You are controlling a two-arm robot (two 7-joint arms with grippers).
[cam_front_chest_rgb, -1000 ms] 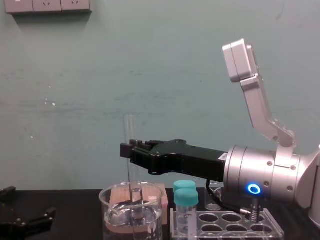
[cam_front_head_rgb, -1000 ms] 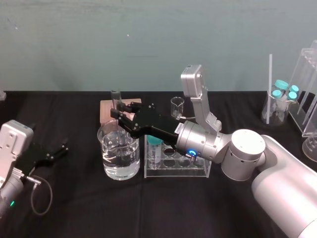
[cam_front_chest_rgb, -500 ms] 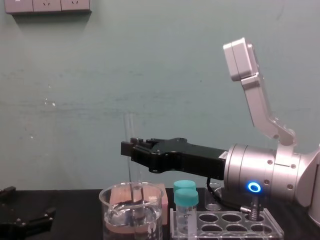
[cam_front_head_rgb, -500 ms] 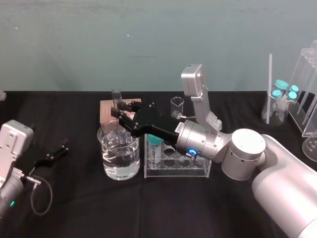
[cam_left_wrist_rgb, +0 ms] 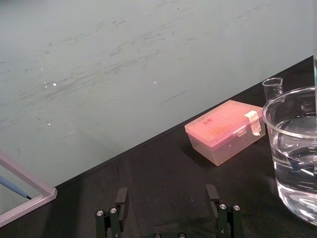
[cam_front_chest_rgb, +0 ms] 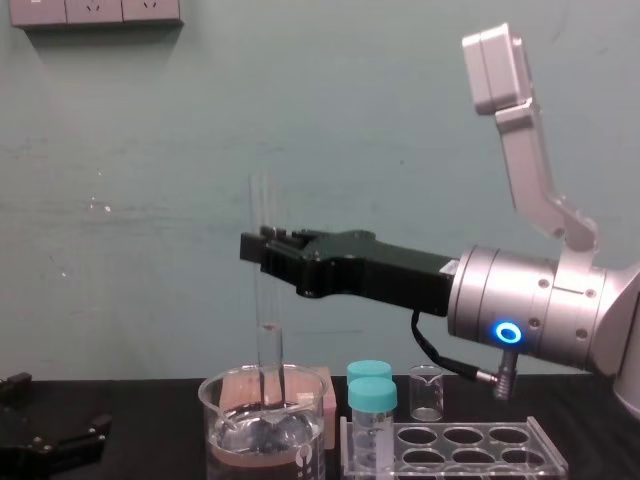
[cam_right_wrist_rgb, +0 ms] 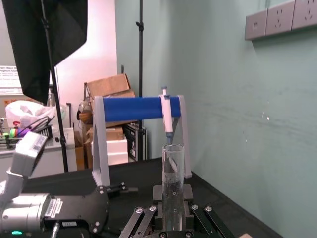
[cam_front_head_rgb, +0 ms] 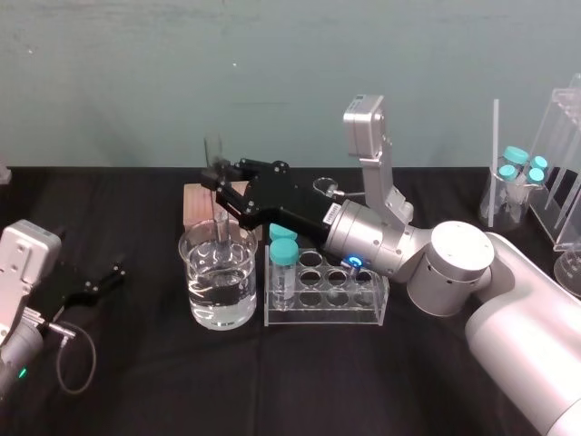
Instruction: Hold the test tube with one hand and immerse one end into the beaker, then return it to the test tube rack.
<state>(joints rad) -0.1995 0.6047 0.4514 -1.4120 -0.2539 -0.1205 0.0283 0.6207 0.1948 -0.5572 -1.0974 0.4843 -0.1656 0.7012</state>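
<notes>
I can read nothing here. The white label (cam_front_head_rgb: 329, 211) behind my right gripper (cam_front_head_rgb: 216, 179) carries print too small to make out. The same goes for the sticker (cam_right_wrist_rgb: 54, 207) on my left arm (cam_right_wrist_rgb: 25, 210), the sign (cam_right_wrist_rgb: 7, 74) far back in the room, and a faint scrawl on the pink box (cam_left_wrist_rgb: 225, 131).

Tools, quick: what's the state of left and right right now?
Left tool: open, holding nothing.
Right tool: shut on the test tube, over the beaker.
</notes>
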